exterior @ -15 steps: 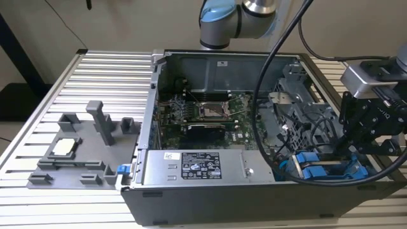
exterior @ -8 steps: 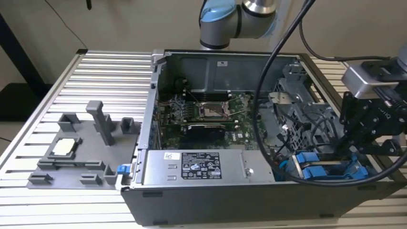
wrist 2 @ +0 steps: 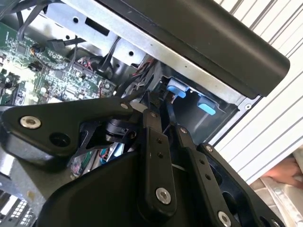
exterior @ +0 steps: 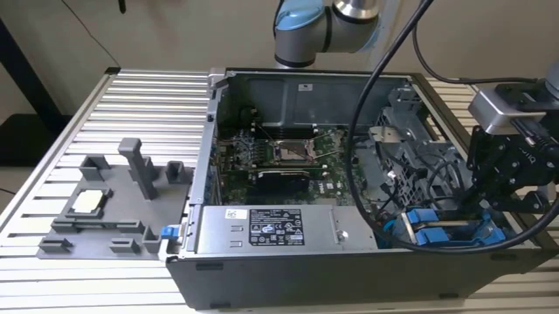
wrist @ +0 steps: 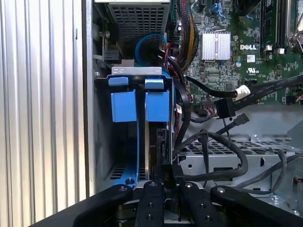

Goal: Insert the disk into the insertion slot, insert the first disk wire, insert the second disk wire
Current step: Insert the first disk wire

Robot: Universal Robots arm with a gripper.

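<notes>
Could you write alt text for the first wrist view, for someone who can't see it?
The black gripper hovers at the end of a disk in a blue carrier, seated in the grey drive cage beside a second blue carrier. Black cables and a green motherboard lie alongside.

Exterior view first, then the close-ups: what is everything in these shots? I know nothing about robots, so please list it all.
Table: one, silver, slatted, under everything.
Computer case: one, dark grey, open, on the table.
Motherboard: one, green, inside the case.
Power supply: one, grey with a white label, along the case's near side.
Parts fixture: one, grey, on the table at the exterior view's left.
Drive cage: one, grey metal, inside the case.
Blue carriers: two, bright blue, side by side in the drive cage.
Cables: several, black, beside the cage.
Robot arm: one, grey and pale blue, behind the case.
Gripper: one, black, at the blue carriers.
</notes>
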